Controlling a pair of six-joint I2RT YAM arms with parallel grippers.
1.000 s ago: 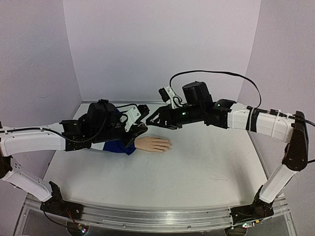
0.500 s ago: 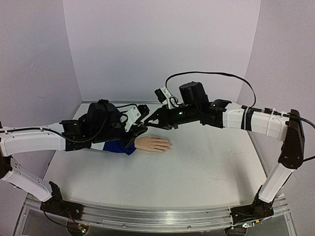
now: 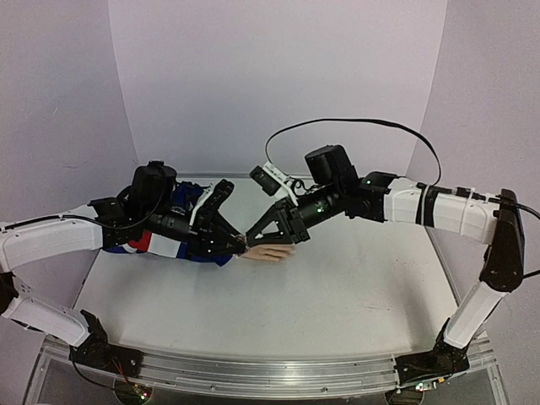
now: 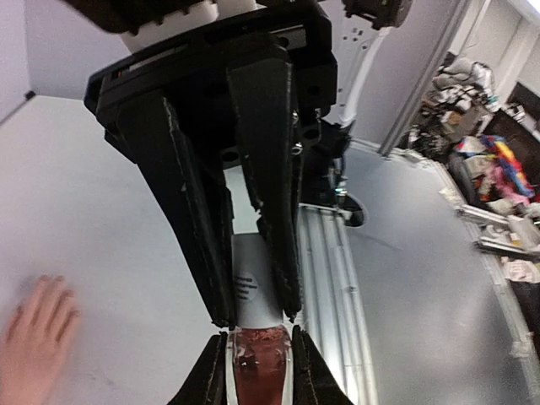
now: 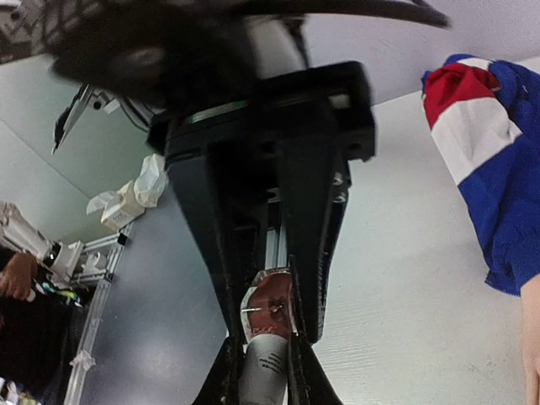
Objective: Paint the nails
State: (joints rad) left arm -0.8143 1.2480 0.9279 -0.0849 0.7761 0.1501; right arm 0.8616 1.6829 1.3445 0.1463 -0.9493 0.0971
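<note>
A small pink bottle (image 4: 257, 371) with a white cap (image 4: 251, 291) is held between both grippers. My left gripper (image 4: 259, 337) is shut on the bottle's pink body. My right gripper (image 5: 263, 342) is shut on the white cap (image 5: 266, 375). In the top view the two grippers, left (image 3: 234, 241) and right (image 3: 254, 238), meet tip to tip just above the wrist of the pale mannequin hand (image 3: 268, 251). The hand lies flat, fingers pointing right, and also shows in the left wrist view (image 4: 34, 337). Its nails are too small to make out.
The blue, red and white sleeve (image 3: 164, 245) lies under my left arm and shows in the right wrist view (image 5: 481, 143). White walls close the back and sides. The metal rail (image 3: 253, 375) runs along the near edge. A black cable (image 3: 354, 125) arcs above my right arm.
Both grippers have come lower and together, from behind the hand to just over its wrist. My left arm has swung back, uncovering the sleeve.
</note>
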